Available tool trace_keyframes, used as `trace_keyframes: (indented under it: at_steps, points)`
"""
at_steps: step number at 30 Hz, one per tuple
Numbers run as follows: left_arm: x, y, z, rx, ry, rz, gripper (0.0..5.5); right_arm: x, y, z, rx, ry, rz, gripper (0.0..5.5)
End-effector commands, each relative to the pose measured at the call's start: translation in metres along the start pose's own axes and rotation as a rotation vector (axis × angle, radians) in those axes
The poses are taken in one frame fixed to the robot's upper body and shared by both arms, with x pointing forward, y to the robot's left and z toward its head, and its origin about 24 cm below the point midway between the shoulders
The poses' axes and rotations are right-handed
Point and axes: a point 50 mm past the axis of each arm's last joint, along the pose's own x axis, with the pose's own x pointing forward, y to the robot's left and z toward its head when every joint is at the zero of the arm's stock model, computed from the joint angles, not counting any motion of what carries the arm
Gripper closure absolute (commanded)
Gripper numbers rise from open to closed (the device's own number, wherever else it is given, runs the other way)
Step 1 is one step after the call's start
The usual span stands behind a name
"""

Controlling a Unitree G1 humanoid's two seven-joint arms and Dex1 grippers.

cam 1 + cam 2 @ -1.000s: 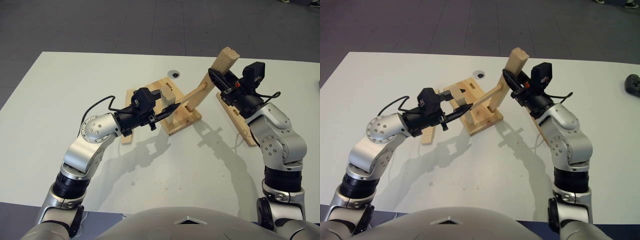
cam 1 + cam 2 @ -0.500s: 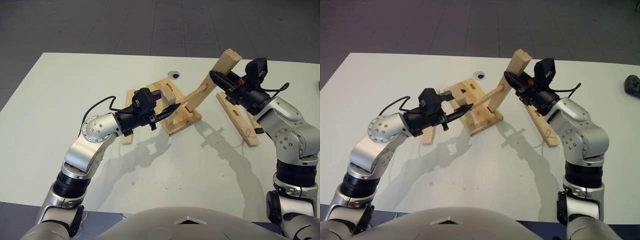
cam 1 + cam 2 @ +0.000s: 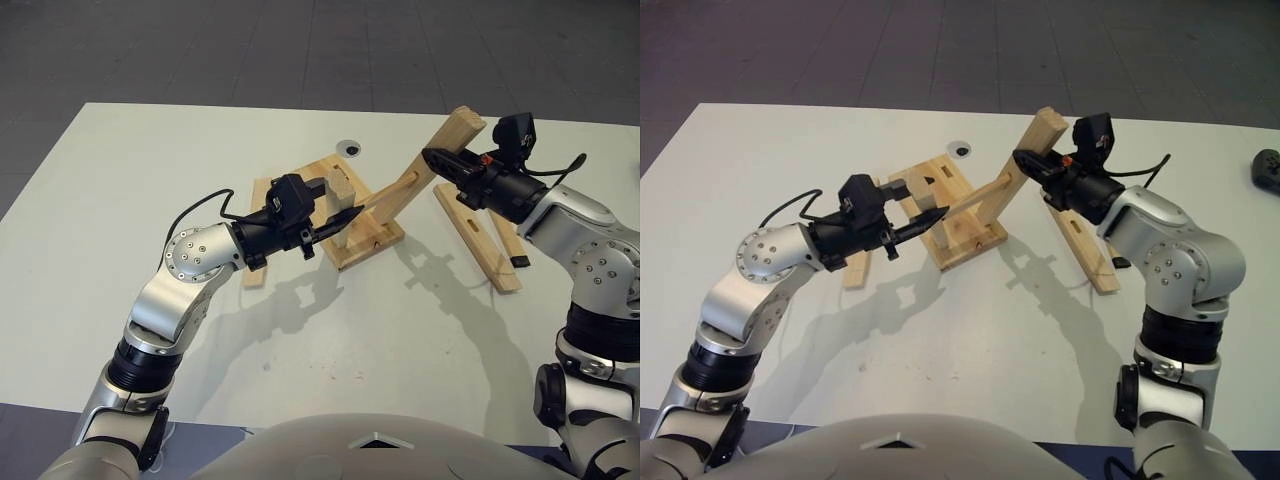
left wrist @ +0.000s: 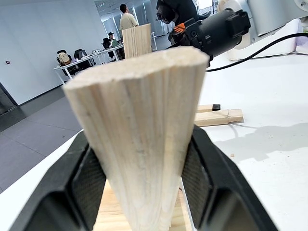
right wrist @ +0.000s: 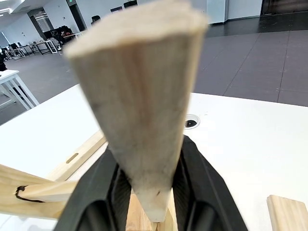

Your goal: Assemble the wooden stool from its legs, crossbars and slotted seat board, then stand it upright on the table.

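Observation:
The slotted seat board (image 3: 366, 238) lies flat mid-table with a short wooden block (image 3: 341, 187) standing on it. My left gripper (image 3: 340, 218) is shut on the upper part of that block. A thin crossbar (image 3: 380, 200) rises to a tilted wooden leg (image 3: 456, 130), which my right gripper (image 3: 432, 160) is shut on near its upper end. In the left wrist view the black fingers (image 4: 89, 180) clamp a wooden end (image 4: 139, 120). In the right wrist view the fingers (image 5: 190, 185) clamp the leg (image 5: 144, 91).
A slotted plank (image 3: 472, 232) lies on the table to the right, with a small black object (image 3: 515, 262) by it. Another wooden piece (image 3: 254, 272) lies under my left arm. A cable hole (image 3: 349, 148) sits behind the board, and a dark object (image 3: 1268, 165) rests at the far right edge.
My right arm's elbow has swung out to the right and the held leg has leaned and shifted slightly right. My left arm and the board have stayed put.

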Motion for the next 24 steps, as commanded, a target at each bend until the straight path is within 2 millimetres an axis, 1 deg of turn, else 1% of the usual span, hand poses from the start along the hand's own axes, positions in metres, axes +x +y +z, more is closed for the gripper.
trace_keyframes:
  at_steps: [1, 3, 4, 9, 11, 12, 13, 16, 18, 20, 21, 24]
  points:
    - [-0.008, -0.005, -0.037, -0.062, 0.204, -0.017, 3.46, 0.002, 0.023, -0.031, -0.002, 0.141, 0.097, 4.48]
    - [-0.007, -0.006, -0.037, -0.063, 0.204, -0.021, 3.46, 0.001, 0.029, -0.045, 0.013, 0.181, 0.100, 4.48]
    - [-0.007, -0.006, -0.036, -0.064, 0.203, -0.024, 3.46, 0.001, 0.031, -0.048, 0.019, 0.189, 0.097, 4.48]
    - [-0.009, -0.006, -0.037, -0.065, 0.209, -0.031, 3.46, -0.001, 0.032, -0.056, 0.052, 0.209, 0.031, 4.48]
    - [-0.011, -0.003, -0.037, -0.060, 0.215, -0.030, 3.46, -0.001, 0.032, -0.056, 0.073, 0.213, 0.018, 4.48]
    - [-0.012, -0.001, -0.036, -0.057, 0.218, -0.027, 3.09, -0.001, 0.033, -0.053, 0.082, 0.206, 0.019, 4.48]
    - [-0.012, 0.003, -0.035, -0.052, 0.220, -0.023, 3.06, 0.000, 0.035, -0.047, 0.087, 0.192, 0.026, 4.48]
    - [-0.012, 0.017, -0.029, -0.041, 0.212, 0.012, 2.52, 0.003, 0.038, -0.033, 0.091, 0.151, 0.036, 4.48]
    - [-0.012, 0.023, -0.027, -0.055, 0.201, 0.040, 2.21, 0.006, 0.038, -0.029, 0.088, 0.140, 0.029, 4.48]
    - [-0.012, 0.025, -0.026, -0.062, 0.196, 0.042, 1.84, 0.007, 0.036, -0.026, 0.082, 0.130, 0.017, 4.48]
    - [-0.013, 0.024, -0.026, -0.065, 0.194, 0.039, 1.77, 0.006, 0.035, -0.025, 0.080, 0.122, 0.010, 4.19]
    - [-0.014, 0.022, -0.027, -0.078, 0.197, 0.024, 1.27, 0.006, 0.032, -0.021, 0.079, 0.077, 0.000, 3.76]
